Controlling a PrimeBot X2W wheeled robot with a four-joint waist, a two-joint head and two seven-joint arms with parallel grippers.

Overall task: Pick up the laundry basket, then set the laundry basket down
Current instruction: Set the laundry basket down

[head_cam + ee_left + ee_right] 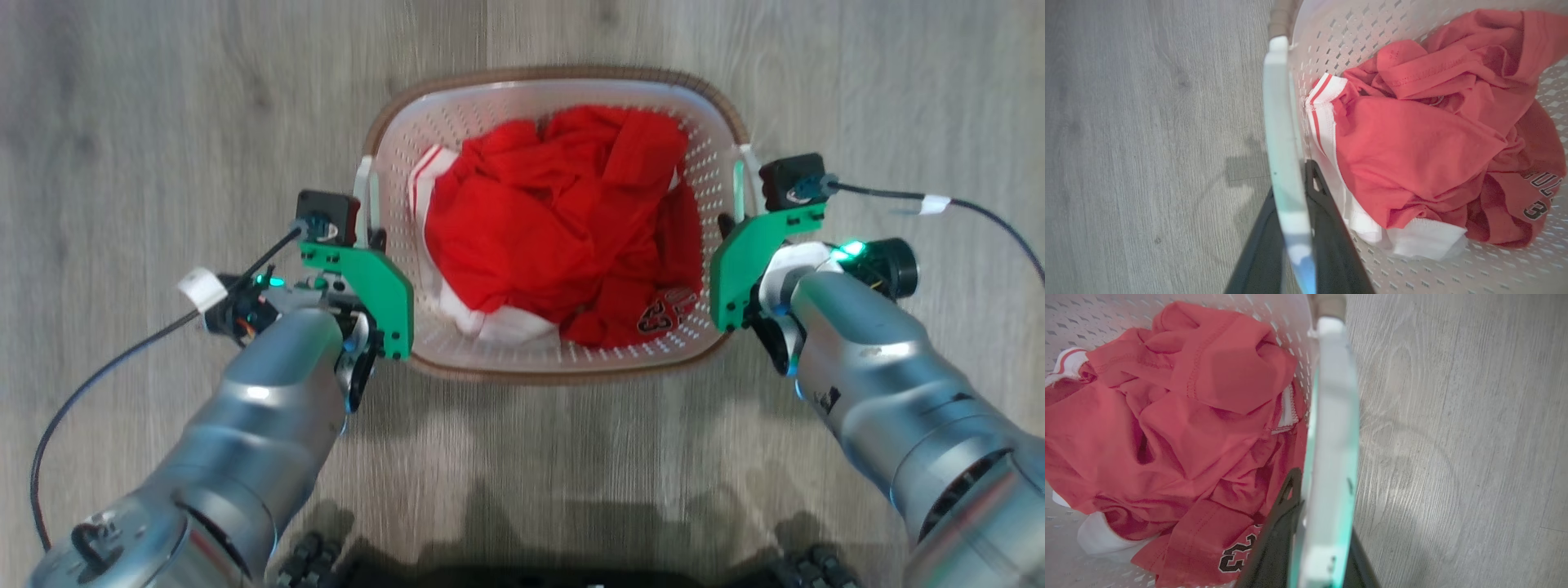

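Observation:
The laundry basket (712, 155) is white and perforated with a brown rim, and sits in the middle of the head view above the grey wood floor. It holds crumpled red and white clothing (563, 220). My left gripper (374, 241) is shut on the basket's left white handle (1282, 122), with one dark finger on each side of it (1292, 183). My right gripper (727, 227) is shut the same way on the right handle (1333, 396), which it clasps between its fingers (1327, 506). I cannot tell whether the basket rests on the floor or hangs just above it.
Grey wood-plank floor (163, 122) lies all around the basket. Black cables trail from both wrists, one at the left (98, 376) and one at the right (980, 208). The robot's dark base (571, 572) shows at the bottom edge.

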